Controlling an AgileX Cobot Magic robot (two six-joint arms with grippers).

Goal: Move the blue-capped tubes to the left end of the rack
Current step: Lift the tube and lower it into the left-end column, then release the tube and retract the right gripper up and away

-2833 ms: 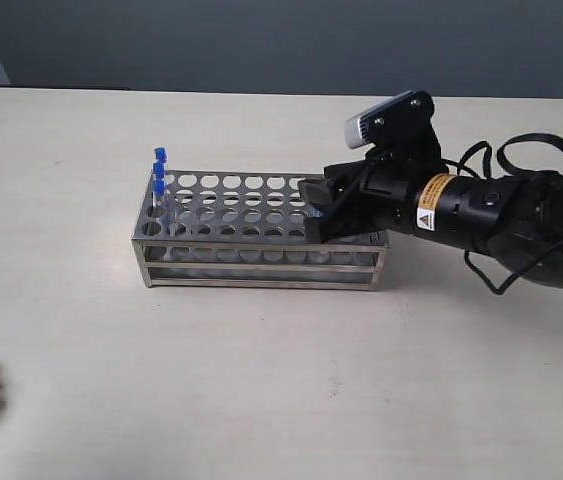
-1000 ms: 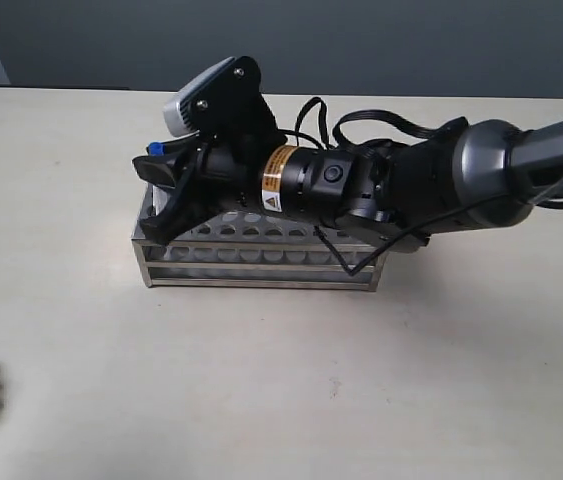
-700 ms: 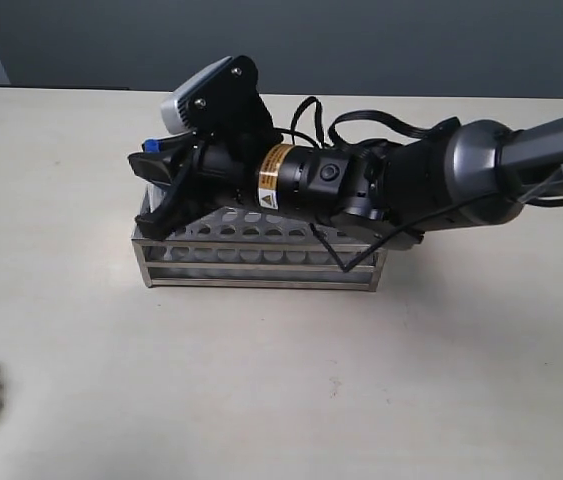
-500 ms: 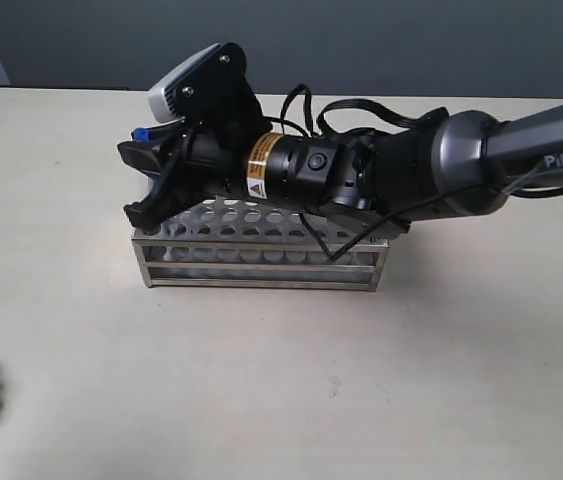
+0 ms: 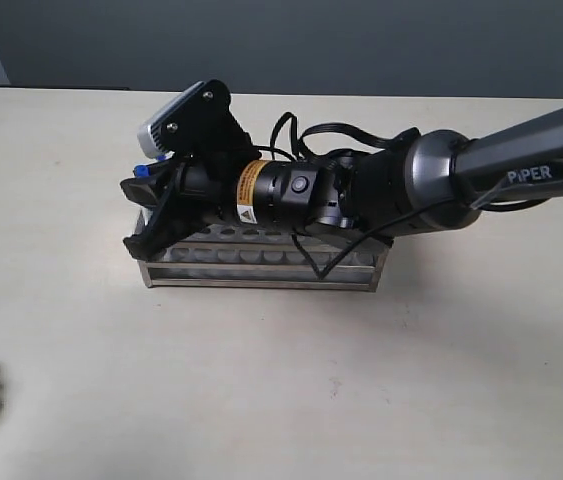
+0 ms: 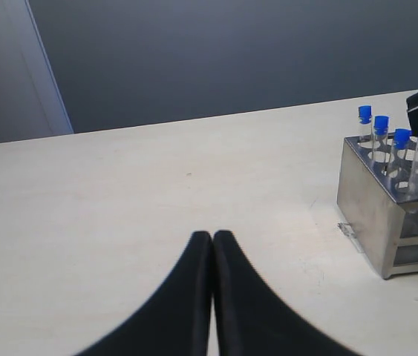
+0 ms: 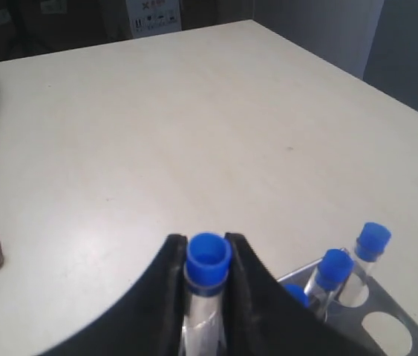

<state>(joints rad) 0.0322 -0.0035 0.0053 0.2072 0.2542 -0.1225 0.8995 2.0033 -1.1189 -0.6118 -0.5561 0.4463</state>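
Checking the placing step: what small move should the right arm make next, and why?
Probably lower the held tube straight down into a hole beside the three seated tubes at the rack's left end: the right jaws grip it under its cap, which stands higher than theirs.

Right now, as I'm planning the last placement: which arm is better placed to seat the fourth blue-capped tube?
Right. The right claw grips that tube at the rack's left end, beside three seated tubes. The left claw is shut, empty, away from the rack.
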